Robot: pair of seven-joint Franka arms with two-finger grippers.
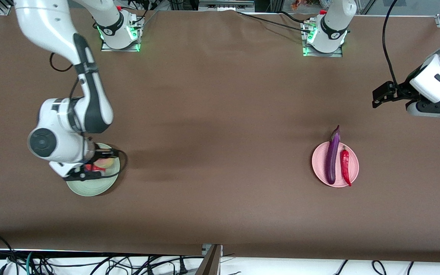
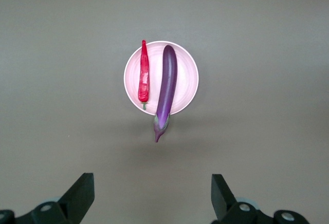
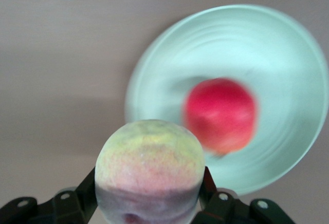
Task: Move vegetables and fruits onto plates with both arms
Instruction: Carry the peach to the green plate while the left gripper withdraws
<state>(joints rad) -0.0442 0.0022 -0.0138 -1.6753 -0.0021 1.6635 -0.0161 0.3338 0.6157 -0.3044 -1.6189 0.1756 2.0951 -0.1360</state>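
One peach (image 3: 150, 170), right gripper (image 3: 149, 203), green plate (image 3: 288, 49)

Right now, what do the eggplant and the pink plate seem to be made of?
The eggplant looks like smooth moulded plastic: its purple skin is glossy, with a long highlight, though a real one could shine likewise. The pink plate looks matte, perhaps plastic or glazed ceramic: it shows faint concentric rings and no sharp reflection.

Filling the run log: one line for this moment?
right gripper: shut on peach, over green plate | red fruit: on it | eggplant, chili: pink plate | left gripper: open, waiting
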